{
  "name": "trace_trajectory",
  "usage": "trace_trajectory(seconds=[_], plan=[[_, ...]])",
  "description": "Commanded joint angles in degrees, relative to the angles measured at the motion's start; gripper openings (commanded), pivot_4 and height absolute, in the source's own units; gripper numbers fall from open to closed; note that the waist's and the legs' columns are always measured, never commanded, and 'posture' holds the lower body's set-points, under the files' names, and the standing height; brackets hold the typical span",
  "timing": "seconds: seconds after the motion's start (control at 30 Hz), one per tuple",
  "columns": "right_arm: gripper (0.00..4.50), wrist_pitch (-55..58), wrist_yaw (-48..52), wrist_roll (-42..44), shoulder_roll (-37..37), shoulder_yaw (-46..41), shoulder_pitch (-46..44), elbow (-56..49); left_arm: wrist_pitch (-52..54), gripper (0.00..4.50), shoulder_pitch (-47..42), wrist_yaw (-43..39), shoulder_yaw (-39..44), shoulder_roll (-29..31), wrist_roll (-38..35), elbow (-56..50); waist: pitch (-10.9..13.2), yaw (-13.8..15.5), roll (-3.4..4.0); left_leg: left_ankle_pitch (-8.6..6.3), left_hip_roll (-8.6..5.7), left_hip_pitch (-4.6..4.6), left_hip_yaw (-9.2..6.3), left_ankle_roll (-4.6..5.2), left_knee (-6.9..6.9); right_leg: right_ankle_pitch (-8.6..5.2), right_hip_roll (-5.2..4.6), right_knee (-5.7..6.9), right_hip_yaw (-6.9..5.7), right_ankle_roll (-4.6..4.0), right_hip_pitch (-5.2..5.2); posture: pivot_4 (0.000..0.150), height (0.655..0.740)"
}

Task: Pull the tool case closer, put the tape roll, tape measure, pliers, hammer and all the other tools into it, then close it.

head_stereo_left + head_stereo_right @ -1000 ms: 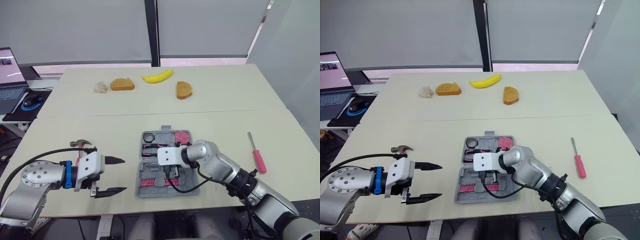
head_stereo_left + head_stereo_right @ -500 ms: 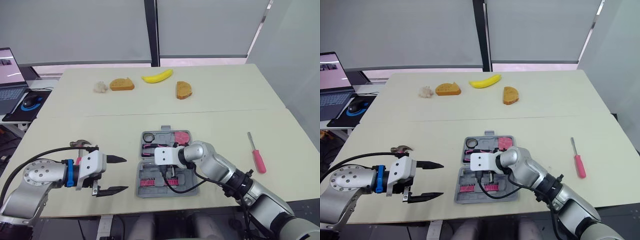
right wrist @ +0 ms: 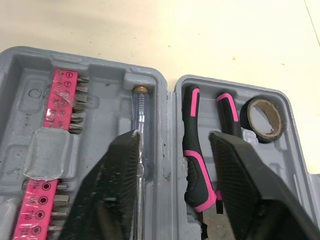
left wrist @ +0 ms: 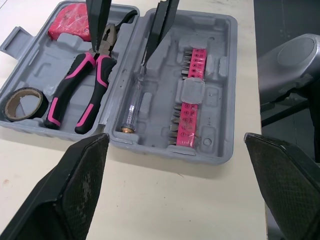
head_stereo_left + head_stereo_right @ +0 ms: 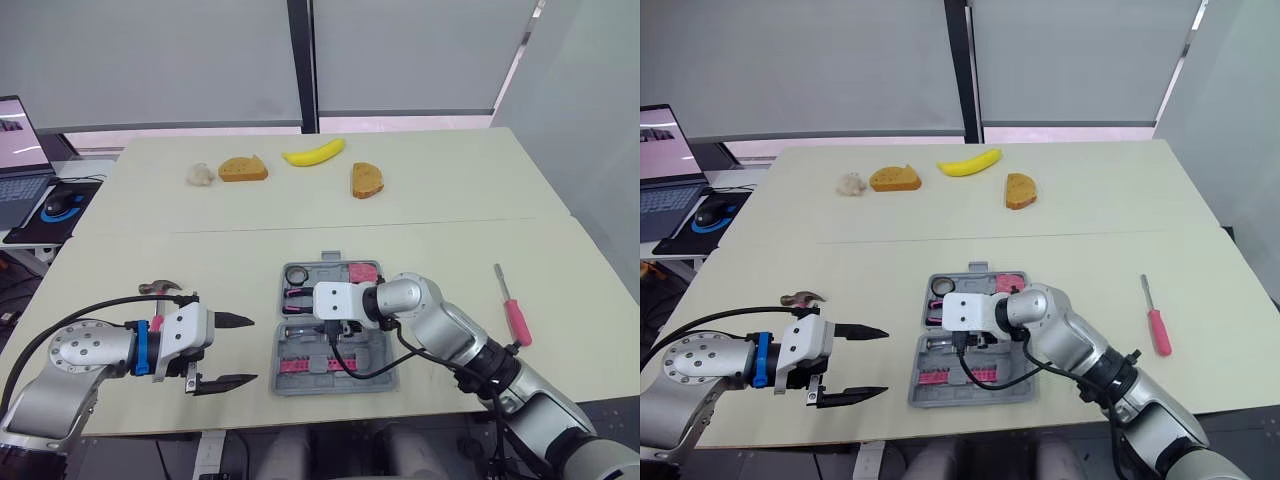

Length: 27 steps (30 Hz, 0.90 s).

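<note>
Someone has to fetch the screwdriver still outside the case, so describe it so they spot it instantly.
Find the open grey tool case near the front of the table. On the robot's right of it, a screwdriver lies alone on the bare tabletop, handle toward the robot. Its pink-red handle sets it apart from the clear-handled screwdriver inside the case.

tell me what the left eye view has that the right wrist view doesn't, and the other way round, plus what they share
Left eye view adds: the metal-headed claw hammer on the table behind the open left gripper, the red-handled screwdriver lying to the case's right, and the yellow banana far back.

Right wrist view adds: only a closer look at the clear-handled screwdriver lying in the groove beside the case's hinge.

Both share: the open grey plastic tool case, the black tape roll, the clear-handled screwdriver, the pink-and-black-handled pliers, and the right gripper, open above the case.
</note>
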Motion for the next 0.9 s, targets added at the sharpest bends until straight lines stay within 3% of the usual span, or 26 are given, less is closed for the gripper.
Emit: trace_trajectory(seconds=[0.03,0.23,0.73,0.9], plan=[[1.29,-1.5,0.3,0.6,0.7,0.0,-0.3,0.2,-0.5,4.50,-0.4,0.1,0.1,0.1,0.1,-0.3,0.0,0.0,0.00,0.00,0.00,0.00,0.00,0.00,0.00,0.00,0.00,0.00,0.00,0.00,0.00,0.150,0.7400],[0.02,-2.7,0.0,-0.2,2.0,1.0,-0.2,4.3,-0.4,4.50,-0.5,0.2,0.0,0.1,0.2,-0.5,0.0,0.0,0.00,0.00,0.00,0.00,0.00,0.00,0.00,0.00,0.00,0.01,0.00,0.00,0.00,0.150,0.7400],[0.02,-5.1,-0.6,-3.6,1.9,3.2,0.8,11.0,-0.5,4.50,0.1,0.3,0.3,0.1,0.3,-0.1,0.0,0.0,0.00,0.00,0.00,0.06,0.00,0.00,0.00,0.00,0.01,0.01,0.00,0.00,0.05,0.150,0.7400],[0.02,-3.2,-0.4,0.9,3.3,-1.7,2.1,3.4,-0.1,4.50,1.8,0.9,2.5,-0.3,-1.1,0.4,0.0,0.0,0.00,0.00,0.02,0.10,-0.01,0.00,-0.01,0.00,0.02,0.02,0.00,0.00,0.06,0.150,0.7400]])
